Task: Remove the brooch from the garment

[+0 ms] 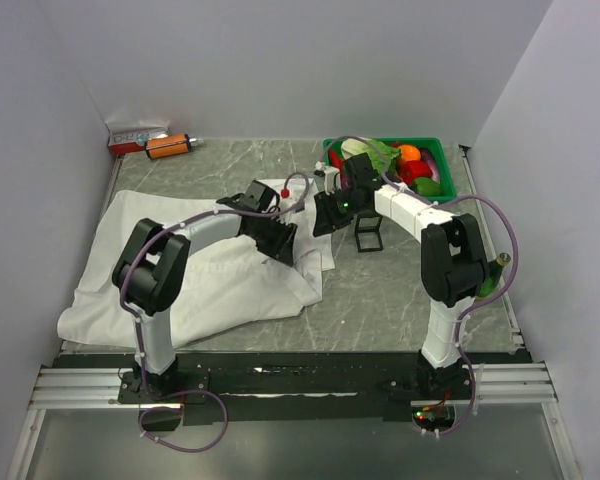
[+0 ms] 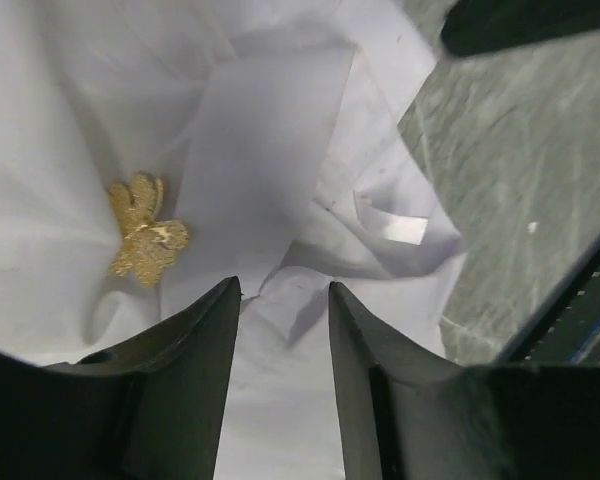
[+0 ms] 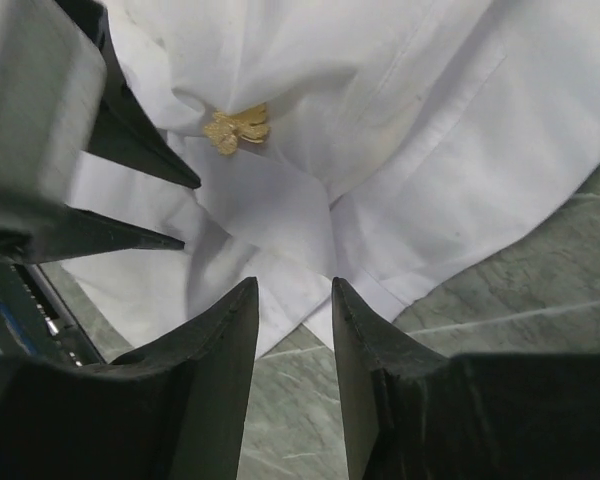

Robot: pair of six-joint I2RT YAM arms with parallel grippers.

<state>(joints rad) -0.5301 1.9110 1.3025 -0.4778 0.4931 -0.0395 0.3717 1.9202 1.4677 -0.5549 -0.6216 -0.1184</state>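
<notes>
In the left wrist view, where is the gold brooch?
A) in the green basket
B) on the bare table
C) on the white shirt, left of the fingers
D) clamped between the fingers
C: the brooch lies on the white shirt, up and left of the left gripper, whose jaws stand open.

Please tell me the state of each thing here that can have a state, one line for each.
brooch, on the shirt, not gripped
shirt, crumpled, with folds around the brooch
left gripper, open, holding nothing
right gripper, open, holding nothing
green basket, full
</notes>
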